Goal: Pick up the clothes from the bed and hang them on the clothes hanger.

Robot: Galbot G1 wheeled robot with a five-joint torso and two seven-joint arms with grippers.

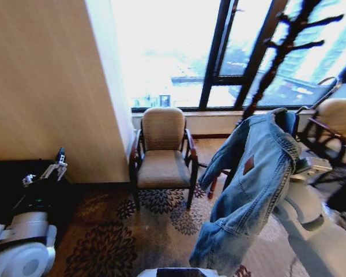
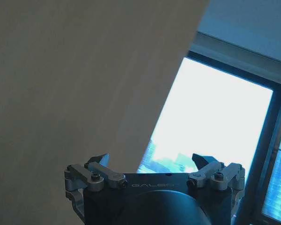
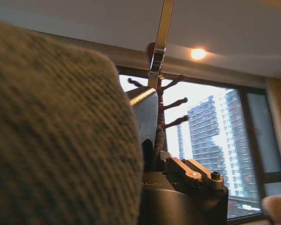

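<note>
Open patterned brown carpet [image 1: 109, 242] lies ahead on the left. Tan upholstered wooden armchair [image 1: 162, 151] blocks the centre under the window. Dark wooden coat stand [image 1: 277, 57] rises right of it, hanging blue denim jacket [image 1: 251, 190] crowding that side.

We are looking up past our right gripper [image 3: 152, 140], whose dark body is sitting at 5 o'clock. Its fingers are pinching the jacket and clothes hanger below the slim metal hook, which is rising toward 12 o'clock. Coarse woven fabric [image 3: 56, 136] is blurring across the 9 o'clock side. Behind, a dark wooden coat stand [image 3: 171, 105] is branching before a window [image 3: 215, 140] showing towers, and a ceiling lamp [image 3: 198, 54] is glowing at 1 o'clock.
</note>
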